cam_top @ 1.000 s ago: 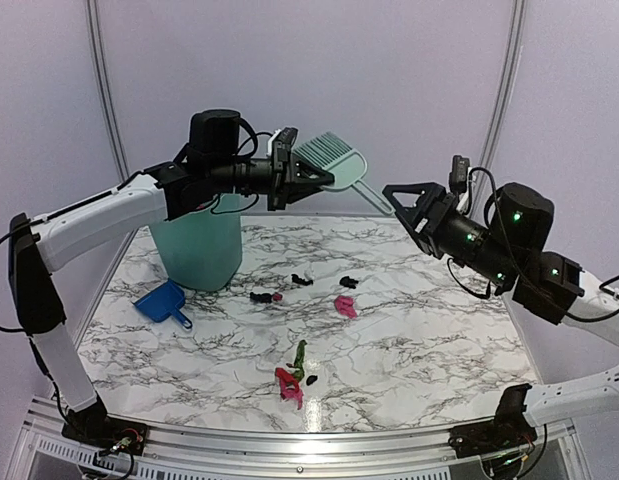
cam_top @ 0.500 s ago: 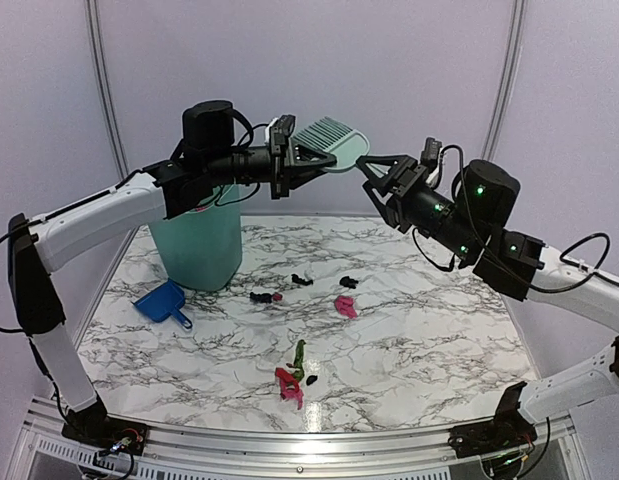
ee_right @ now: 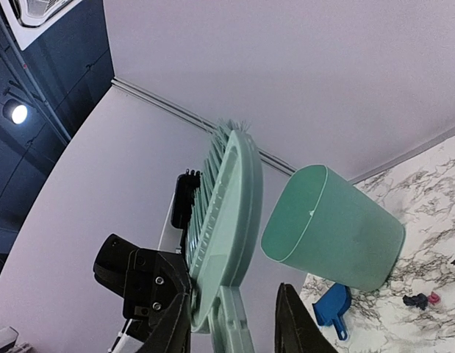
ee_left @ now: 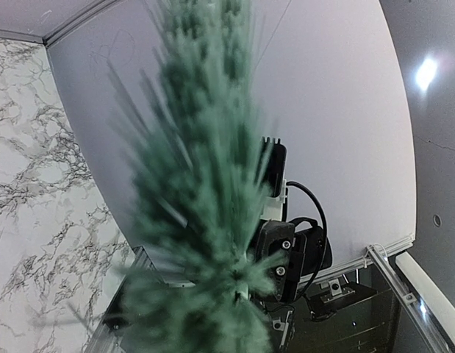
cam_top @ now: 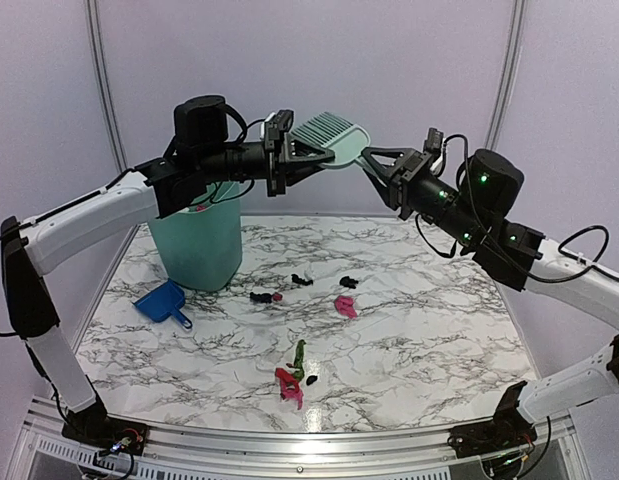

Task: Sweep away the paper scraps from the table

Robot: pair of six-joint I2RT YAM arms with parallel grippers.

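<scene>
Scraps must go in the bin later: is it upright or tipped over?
Upright: the green bin stands on its base at the far left corner of the table, its open mouth facing up.

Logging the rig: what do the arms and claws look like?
White link shells on left arm and right arm, black joints, black cables. Green lights dot the right arm's black wrist. Black left claw and right claw have triangular open-frame fingers.

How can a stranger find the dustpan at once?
Start at the tall mint-green bin at the far left of the table. Just in front of it, the dustpan lies on the marble. It is the only blue thing, far bigger than the paper scraps.
</scene>
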